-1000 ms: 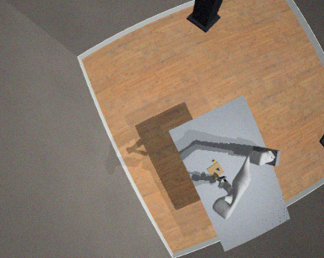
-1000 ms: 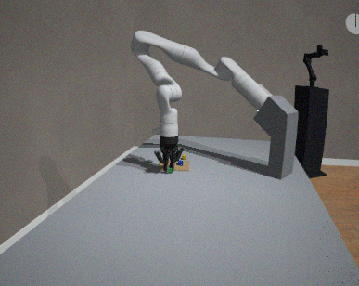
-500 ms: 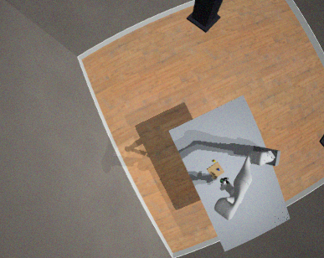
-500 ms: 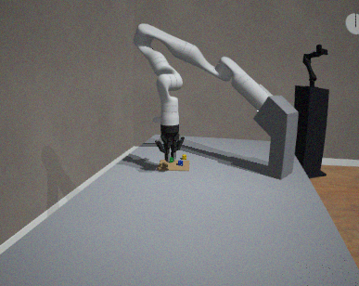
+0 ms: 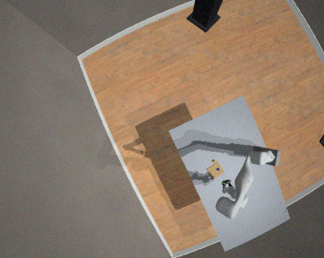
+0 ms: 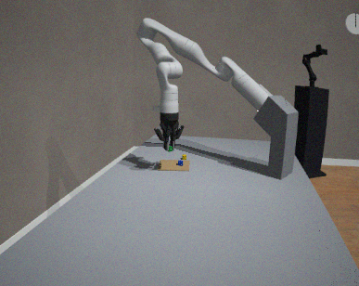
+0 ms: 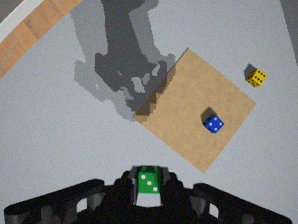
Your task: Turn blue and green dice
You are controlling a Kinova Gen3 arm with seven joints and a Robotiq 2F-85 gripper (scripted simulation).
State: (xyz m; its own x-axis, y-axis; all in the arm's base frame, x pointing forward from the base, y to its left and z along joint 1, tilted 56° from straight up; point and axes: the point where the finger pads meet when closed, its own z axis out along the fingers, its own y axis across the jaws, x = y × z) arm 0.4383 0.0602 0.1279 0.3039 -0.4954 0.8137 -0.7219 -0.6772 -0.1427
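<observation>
- Your tool [image 6: 170,148] grips the green die [image 7: 148,183], raised above the table [image 6: 198,223] beside the tan mat [image 7: 200,106].
- Blue die [image 7: 213,123] sits on the mat; yellow die [image 7: 256,76] lies just off it.

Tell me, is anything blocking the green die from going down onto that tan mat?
Nothing visible does. The gripper holds the green die in the air beside the mat. The blue die sits near one mat edge; the yellow die lies off it.

The white jointed arm [image 6: 207,58] arches from its grey pedestal [image 6: 280,135]; its black claw [image 6: 170,145] points down, clamped on the small green die [image 7: 148,183].
</observation>
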